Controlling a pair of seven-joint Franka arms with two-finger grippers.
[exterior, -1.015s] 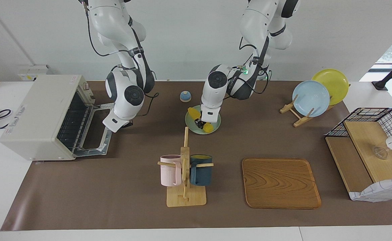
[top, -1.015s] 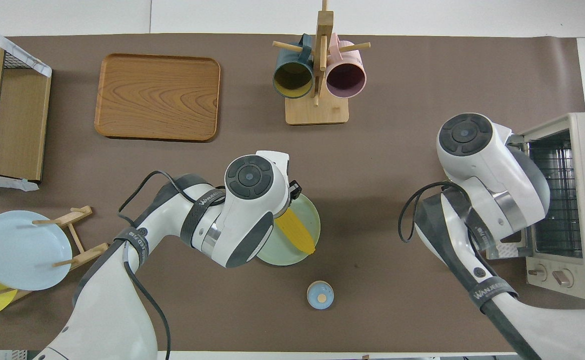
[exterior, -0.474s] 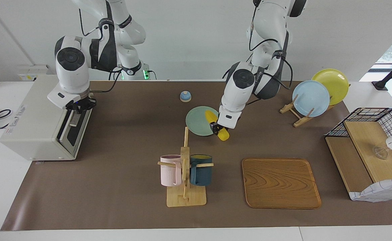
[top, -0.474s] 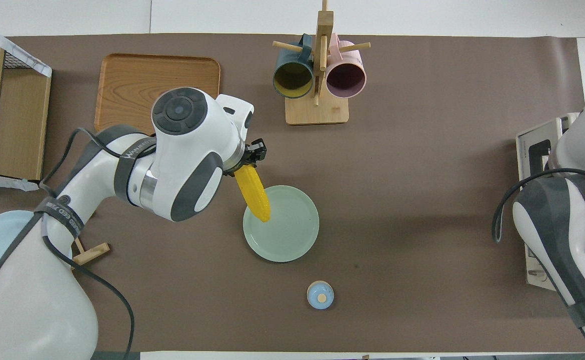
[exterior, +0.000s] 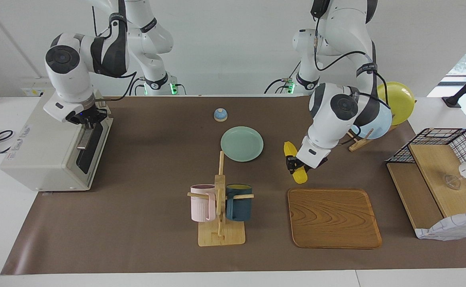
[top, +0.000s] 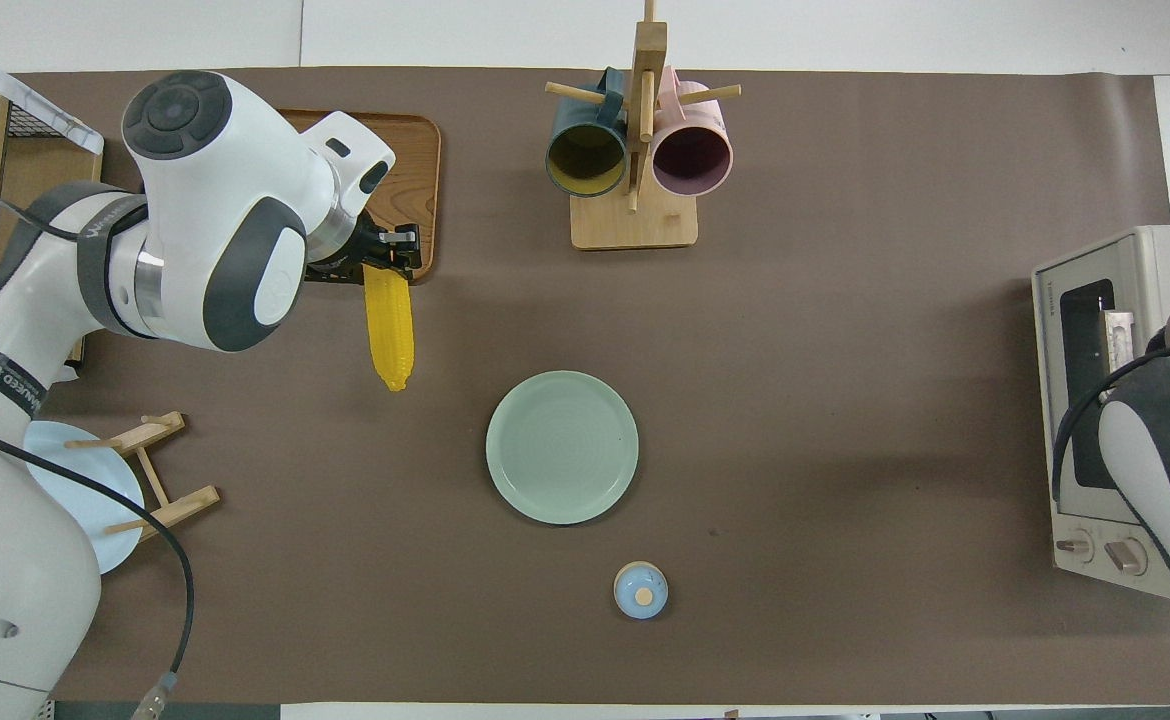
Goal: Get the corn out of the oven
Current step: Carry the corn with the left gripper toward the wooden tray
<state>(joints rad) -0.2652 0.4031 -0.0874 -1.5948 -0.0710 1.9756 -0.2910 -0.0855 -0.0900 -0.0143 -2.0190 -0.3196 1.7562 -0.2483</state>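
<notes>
The desk [exterior: 137, 223] carries the oven [exterior: 49, 147] at the right arm's end, its door shut. The right gripper [exterior: 87, 119] sits at the door handle; whether its jaws are released or clenched I cannot tell. The left gripper [exterior: 292, 164] has its jaws clenched on the corn [exterior: 295, 162], held in the air over bare desk between the green plate [exterior: 241, 144] and the wooden tray [exterior: 333, 217]. The cob is gripped near its middle, but it could still pivot or slip free and roll.

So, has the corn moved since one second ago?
Yes. The corn, held by the left tool, went from the green plate toward the wooden tray.
</notes>
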